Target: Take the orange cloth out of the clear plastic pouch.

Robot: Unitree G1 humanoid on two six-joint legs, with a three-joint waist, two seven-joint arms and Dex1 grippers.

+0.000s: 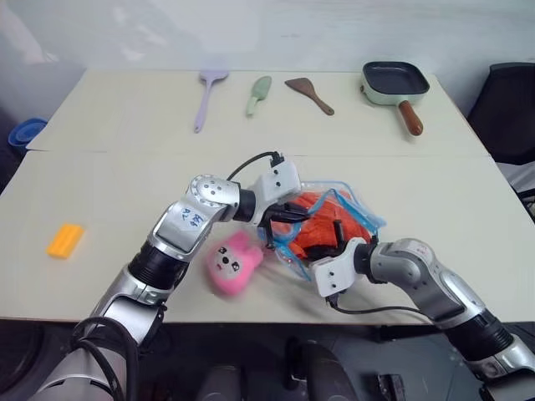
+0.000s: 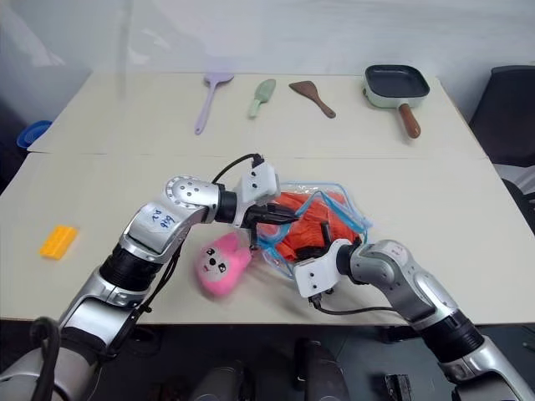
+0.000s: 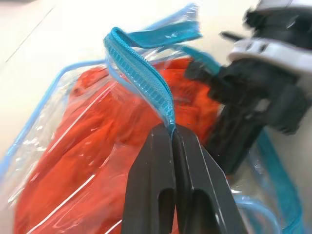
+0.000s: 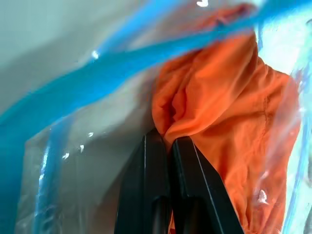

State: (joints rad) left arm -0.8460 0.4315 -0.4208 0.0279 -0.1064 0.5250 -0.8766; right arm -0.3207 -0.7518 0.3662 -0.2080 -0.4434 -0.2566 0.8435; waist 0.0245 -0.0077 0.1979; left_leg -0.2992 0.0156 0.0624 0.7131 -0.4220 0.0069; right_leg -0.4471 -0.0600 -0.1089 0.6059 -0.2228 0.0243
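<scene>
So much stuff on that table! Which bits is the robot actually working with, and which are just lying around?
In use: orange cloth, pinched by the right gripper; clear plastic pouch, its blue zip edge pinched by the left gripper.

Lying about: pink plush toy, yellow toy brick, purple spatula, green scoop, brown spatula, small pan.

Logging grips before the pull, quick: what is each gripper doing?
Left gripper: shut on the clear plastic pouch, at its blue zip edge.
Right gripper: shut on the orange cloth.

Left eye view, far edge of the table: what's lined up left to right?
Purple spatula → green scoop → brown wooden spatula → square pan with a wooden handle.
</scene>
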